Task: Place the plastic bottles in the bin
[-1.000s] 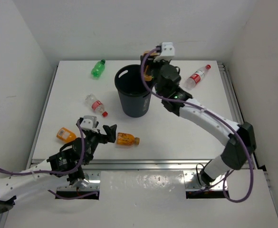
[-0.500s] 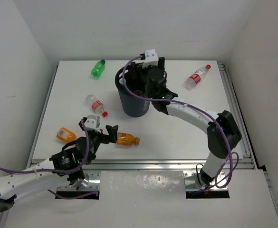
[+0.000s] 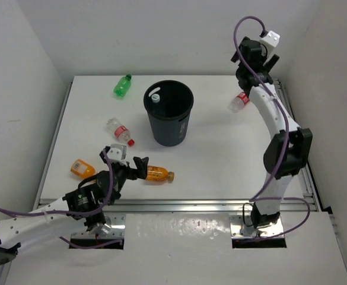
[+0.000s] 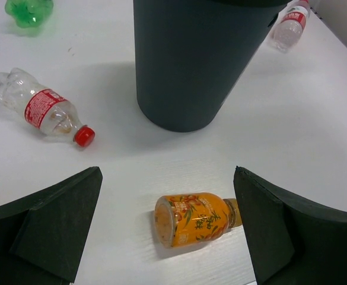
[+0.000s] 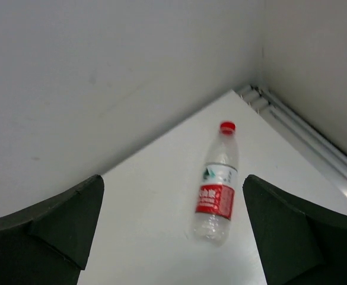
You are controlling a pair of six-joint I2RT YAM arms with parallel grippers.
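The bin (image 3: 170, 127) stands mid-table, with a pale cap (image 3: 155, 97) showing inside it. Just in front of the bin lies an orange bottle (image 4: 196, 218). The left gripper (image 4: 166, 190) faces it, jaws wide apart, but stays still. Right of the bin, the right gripper (image 5: 173, 184) hangs open above a red-labelled clear bottle (image 5: 216, 187).

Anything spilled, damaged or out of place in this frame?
Nothing stands out. The bin stands upright. The green bottle, the near orange bottle, the left orange bottle, the left clear bottle and the right clear bottle all lie on their sides, with no spill visible.
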